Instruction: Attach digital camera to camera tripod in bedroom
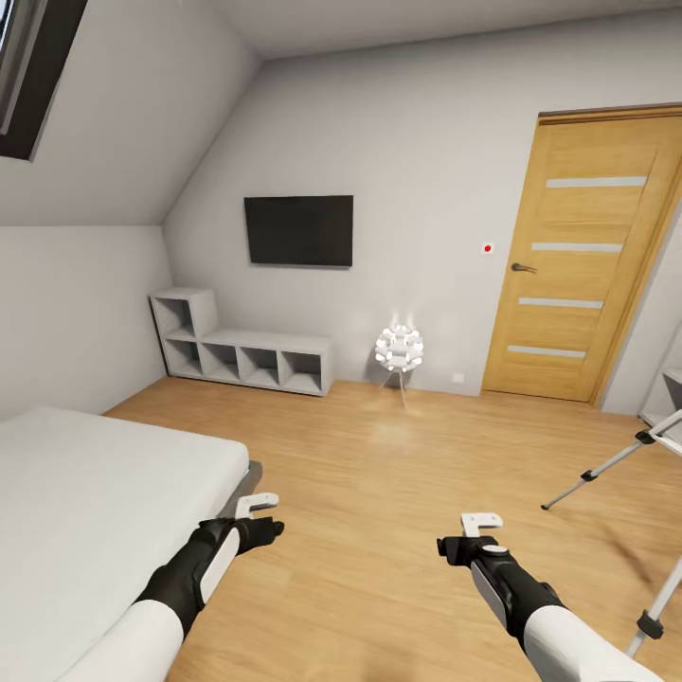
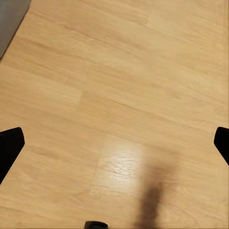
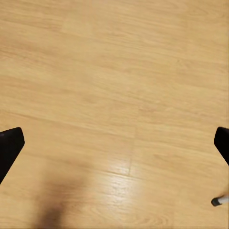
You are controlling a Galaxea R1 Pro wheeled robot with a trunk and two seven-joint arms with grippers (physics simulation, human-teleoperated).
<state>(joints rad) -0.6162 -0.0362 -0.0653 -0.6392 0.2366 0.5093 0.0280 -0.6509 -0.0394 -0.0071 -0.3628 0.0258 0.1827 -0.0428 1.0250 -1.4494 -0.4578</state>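
The camera tripod (image 1: 620,459) was cut off by the right edge of the head view; two silver legs with black joints could be seen, one slanting from the right edge down to a black foot on the floor at the middle right, the other rising from the lower right corner; its head lay beyond the frame. In the right wrist view a small black foot with a silver stub (image 3: 218,201) showed at the lower right corner, apparently a tripod leg tip, though too little of it was visible to be sure.

The left gripper (image 1: 258,505) sat at the lower left of centre in the head view, beside the corner of the white-mattress bed (image 1: 85,493); the right gripper (image 1: 481,521) sat at the lower right of centre, well to the left of the tripod legs and apart from them. Both wrist views showed dark fingertips (image 2: 9,148) (image 3: 9,148) at the far left and right edges with bare wood floor (image 1: 379,474) between; both grippers were spread wide and held nothing.

Further back stood the grey cube shelves (image 1: 242,350) at the middle left, a dark wall screen (image 1: 298,230) above them, the white-ball floor lamp (image 1: 399,349) near centre, and the oak door (image 1: 587,256) at the upper right; a dark window frame (image 1: 38,66) was clipped by the upper left corner.
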